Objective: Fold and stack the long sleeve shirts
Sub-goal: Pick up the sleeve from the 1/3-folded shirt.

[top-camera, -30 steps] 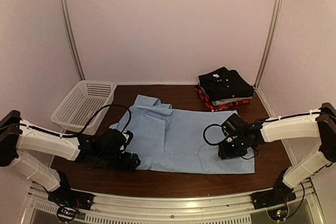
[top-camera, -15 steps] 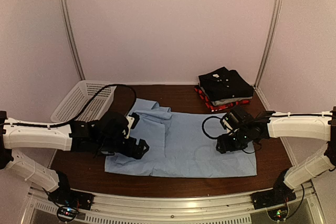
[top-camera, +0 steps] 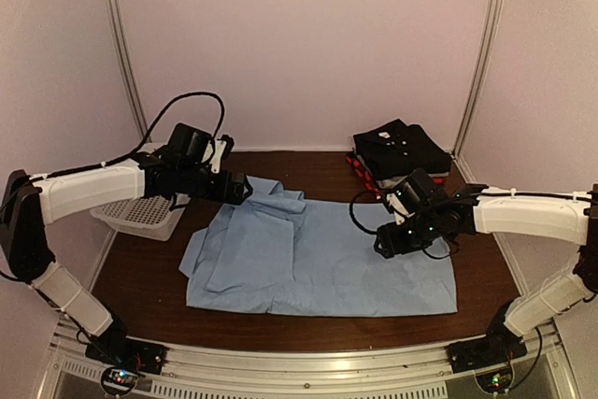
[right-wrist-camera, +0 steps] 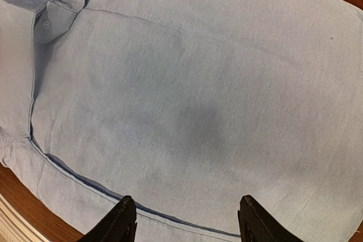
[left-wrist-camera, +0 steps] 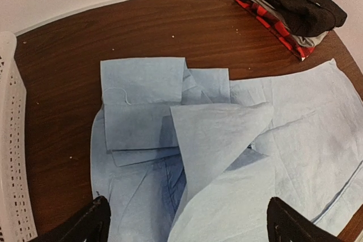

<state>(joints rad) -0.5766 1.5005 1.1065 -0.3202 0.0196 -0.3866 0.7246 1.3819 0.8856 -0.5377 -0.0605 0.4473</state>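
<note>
The light blue shirt [top-camera: 318, 259] lies spread flat on the brown table, collar at the back left, with a sleeve folded in over its left side [left-wrist-camera: 218, 134]. My left gripper [top-camera: 238, 189] hovers above the shirt's back left corner, open and empty [left-wrist-camera: 190, 230]. My right gripper [top-camera: 386, 242] hovers low over the shirt's right half, open and empty [right-wrist-camera: 190, 225]. The folded black, grey and red-plaid shirts [top-camera: 402, 158] sit stacked at the back right, also seen in the left wrist view [left-wrist-camera: 292, 4].
The white mesh basket [top-camera: 154, 217] stands at the back left, partly hidden by my left arm; its rim shows in the left wrist view [left-wrist-camera: 8, 140]. Bare brown table [top-camera: 140, 277] lies left of and in front of the shirt.
My left gripper has risen from the shirt's front left edge and swung back to above the collar corner. My right gripper has shifted a little back and left over the shirt.
</note>
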